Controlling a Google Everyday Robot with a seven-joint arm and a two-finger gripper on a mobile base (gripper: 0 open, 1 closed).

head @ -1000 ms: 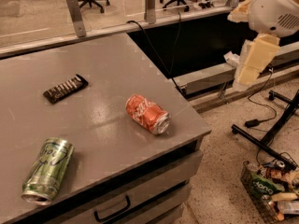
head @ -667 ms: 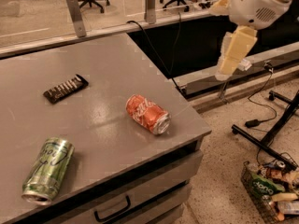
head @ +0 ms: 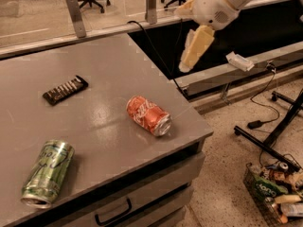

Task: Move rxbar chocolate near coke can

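The rxbar chocolate is a flat black wrapper with white stripes, lying at the back left of the grey table. The coke can is red-orange with white script and lies on its side near the table's right front corner, its silver end facing front right. My gripper hangs from the white arm at the upper right, above and just past the table's right edge. It is well to the right of the bar, beyond the can, and holds nothing that I can see.
A green can lies on its side near the table's front left edge. Drawers are under the table. A wire basket of packets, a black stand leg and cables lie on the floor to the right.
The arm and gripper have moved left and slightly down, from off the table's right side toward its right edge. The bar and both cans have not moved.
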